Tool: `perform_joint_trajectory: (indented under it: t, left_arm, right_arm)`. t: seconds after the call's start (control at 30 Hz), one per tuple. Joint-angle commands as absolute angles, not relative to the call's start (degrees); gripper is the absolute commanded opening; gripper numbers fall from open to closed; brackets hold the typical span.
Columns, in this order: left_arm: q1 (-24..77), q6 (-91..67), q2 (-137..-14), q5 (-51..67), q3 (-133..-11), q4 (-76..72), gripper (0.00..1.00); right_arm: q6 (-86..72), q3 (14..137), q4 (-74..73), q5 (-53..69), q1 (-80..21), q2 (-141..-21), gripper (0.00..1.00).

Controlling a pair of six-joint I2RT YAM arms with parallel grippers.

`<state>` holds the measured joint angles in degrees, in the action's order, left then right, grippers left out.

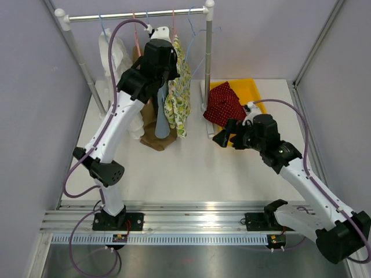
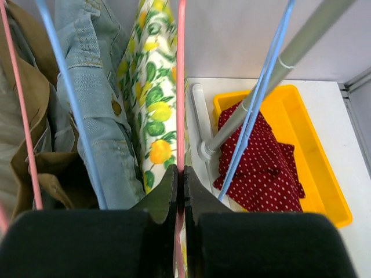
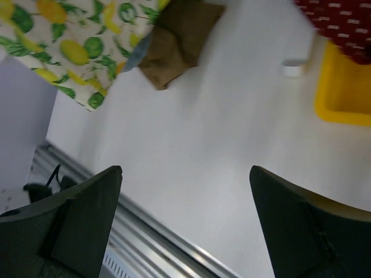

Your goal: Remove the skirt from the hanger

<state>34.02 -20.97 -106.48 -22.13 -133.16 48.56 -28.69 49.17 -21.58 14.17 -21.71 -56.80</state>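
4 hanging garments (image 1: 177, 98), 1 red dotted garment (image 1: 223, 104), 1 yellow tray (image 1: 248, 87), 2 arms (image 1: 113, 130).

Left wrist: pink hanger (image 2: 181, 87) wire disappears between the shut fingers of left gripper (image 2: 181, 174), bottom centre; lemon-print skirt (image 2: 153, 104) and denim garment (image 2: 93, 87) cut by top edge, lower ends behind gripper body; red dotted cloth (image 2: 261, 168) partly behind rack pole (image 2: 255, 98); top view: left fingertips buried among garments, upper centre; right wrist: frame blurred; yellow bin (image 3: 342, 98) cut by right edge; right gripper (image 3: 184, 171) fingers cut by bottom edge.
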Motion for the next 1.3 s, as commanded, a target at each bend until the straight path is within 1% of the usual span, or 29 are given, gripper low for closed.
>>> perform_joint_trajectory:
  t: [0.0, 0.03, 0.07, 0.17, 0.33, 0.5, 0.67, 0.93, 0.97, 1.03, 1.07, 1.13, 1.17, 1.2, 1.27]
  left_arm:
    - [35.8, -20.1, -98.9, -23.7, -135.2, 47.5, 0.0]
    - [36.5, -20.2, -98.4, -24.0, -135.2, 47.7, 0.0]
    - [36.7, -20.2, -98.0, -24.3, -135.1, 48.2, 0.0]
    - [37.7, -20.7, -96.2, -25.0, -134.2, 49.1, 0.0]
    - [38.8, -21.8, -91.9, -25.5, -128.9, 47.7, 0.0]
    - [39.1, -22.2, -90.4, -25.8, -127.5, 47.4, 0.0]
    - [39.1, -22.1, -89.7, -25.7, -127.4, 47.7, 0.0]
    - [39.1, -22.1, -87.7, -25.4, -125.2, 46.8, 0.0]
    - [39.1, -22.1, -87.5, -25.3, -125.2, 46.6, 0.0]
    - [39.1, -22.1, -87.2, -25.3, -124.9, 46.6, 0.0]
    - [39.1, -22.1, -87.1, -25.4, -124.9, 46.6, 0.0]
    - [39.1, -21.8, -86.8, -25.5, -124.9, 46.7, 0.0]
    - [39.1, -21.7, -86.7, -25.6, -125.0, 46.7, 0.0]
    - [39.1, -21.4, -86.7, -25.7, -125.0, 46.7, 0.0]
    - [39.1, -21.1, -86.4, -26.2, -125.2, 46.8, 0.0]
  right_arm:
    - [-26.4, 57.9, -19.2, 6.8, -33.6, -58.3, 1.0]
    - [-26.7, 60.7, -20.1, 3.1, -35.8, -60.2, 0.99]
    - [-27.3, 62.0, -20.3, 1.8, -39.5, -61.1, 0.99]
    - [-28.1, 66.2, -20.0, -3.1, -45.1, -63.6, 0.99]
    - [-28.4, 74.8, -20.6, -7.8, -51.3, -69.3, 0.99]
    - [-27.6, 83.2, -21.8, -11.8, -58.3, -75.8, 0.99]
    - [-27.2, 89.5, -22.7, -14.8, -62.6, -79.9, 0.99]
    - [-27.3, 91.8, -23.1, -18.1, -65.6, -84.4, 0.99]
    - [-27.3, 91.7, -23.0, -18.4, -65.5, -84.6, 0.97]
    - [-27.3, 91.5, -22.7, -19.3, -65.6, -85.3, 0.88]
    - [-27.3, 91.4, -22.7, -19.9, -65.5, -85.3, 0.6]
    - [-27.1, 90.9, -22.7, -21.4, -65.5, -85.6, 0.35]
    - [-27.1, 90.6, -22.7, -22.1, -65.5, -85.4, 0.03]
    - [-27.2, 90.3, -23.4, -23.3, -65.5, -85.3, 0.0]
    - [-27.2, 88.3, -23.4, -23.9, -65.5, -84.3, 0.0]
